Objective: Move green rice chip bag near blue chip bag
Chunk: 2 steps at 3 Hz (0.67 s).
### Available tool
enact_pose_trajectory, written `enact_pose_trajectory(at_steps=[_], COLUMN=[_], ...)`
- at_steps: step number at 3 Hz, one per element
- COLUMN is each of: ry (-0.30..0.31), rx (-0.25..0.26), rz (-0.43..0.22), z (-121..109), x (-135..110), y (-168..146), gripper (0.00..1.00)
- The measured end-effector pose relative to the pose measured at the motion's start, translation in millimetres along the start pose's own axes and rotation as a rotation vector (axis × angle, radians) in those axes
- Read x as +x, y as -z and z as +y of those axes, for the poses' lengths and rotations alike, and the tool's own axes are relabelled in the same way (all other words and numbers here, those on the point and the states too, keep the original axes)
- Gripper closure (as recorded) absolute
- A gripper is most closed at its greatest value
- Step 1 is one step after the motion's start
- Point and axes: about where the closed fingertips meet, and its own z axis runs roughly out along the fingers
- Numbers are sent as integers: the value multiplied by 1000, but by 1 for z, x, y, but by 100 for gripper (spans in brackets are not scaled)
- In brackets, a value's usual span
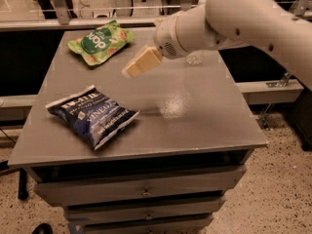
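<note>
At the far left corner of the table (195,116) you have the green rice chip bag (101,42), lying flat, printed face up. The gripper (141,62) sits just right of it in the picture and a bit nearer the camera, close to the bag's near-right edge. You can see a gap of bare tabletop between them, so no contact. It holds nothing, and whether it is open or closed you cannot tell from this angle (only one tan side of it shows). The white arm (234,18) comes in from the upper right, and the gripper points down-left toward the bag.

The green bag's long axis runs diagonally, from its near-left end to its far-right end. The round dark logo sits about mid-bag and the white lettering reads roughly upright, tilted with the bag.

The blue chip bag (92,115) lies flat at the front left of the table, well apart from the green one. Its long axis slants the other way, far-left to near-right. Below the tabletop you see drawers (146,191).
</note>
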Motion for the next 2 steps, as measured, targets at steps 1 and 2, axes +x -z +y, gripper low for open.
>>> enact_pose_trajectory(at_steps=[1, 2], ry=[-31, -58], rx=[40, 68], rz=[-59, -99], z=[-33, -68], x=[0, 1], y=[-57, -112], gripper=[0, 0])
